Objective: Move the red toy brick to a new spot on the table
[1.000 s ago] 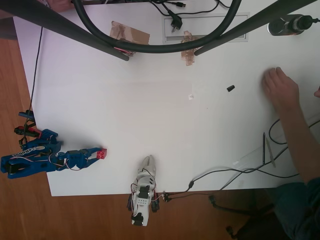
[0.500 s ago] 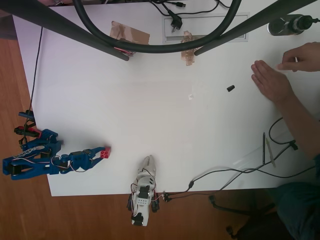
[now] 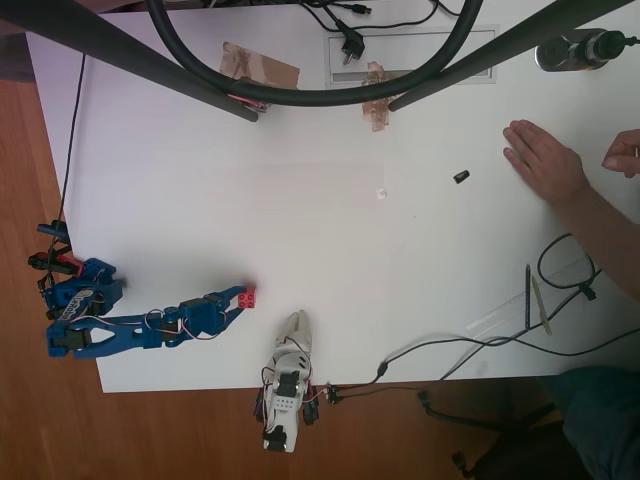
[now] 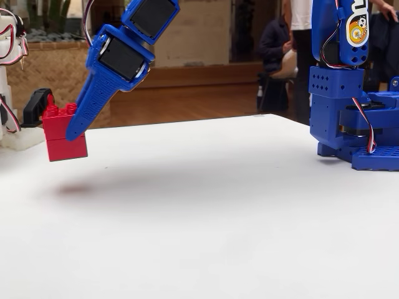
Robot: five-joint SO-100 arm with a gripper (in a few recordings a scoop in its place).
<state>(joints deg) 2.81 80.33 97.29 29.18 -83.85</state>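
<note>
Tool (image 3: 237, 303) has swung right along the near edge of the surface (image 3: 320, 230) since a second ago, taking the red toy brick (image 3: 245, 295) with it; the brick was close to the left edge then, now it's nearer the white leader-style arm at the bottom edge, in the overhead view. Person's hand (image 3: 541, 163) on the right has shifted a bit too; small black object (image 3: 461, 176) hasn't moved. Current state: tool (image 4: 62, 134) is clamped on the brick (image 4: 63, 132), fingers on opposite side faces, and in the fixed view the brick hangs clear of the surface with its shadow below it, so it's airborne, studs up, roughly level. Far finger is hidden behind the brick, can't confirm its contact. Handling, my read: light, rigid, hard plastic, not fragile, but smooth faces so it could slip or twist if the pinch loosens. Looks like two bricks stacked; the visible finger crosses the upper one and reaches the lower, which should keep the stack together. Best hold is flat side faces, mid-height, not the studs. Next step probably just lower and let go somewhere bare, well apart from the tape patches (image 3: 259, 68) and cables (image 3: 480, 343).
</note>
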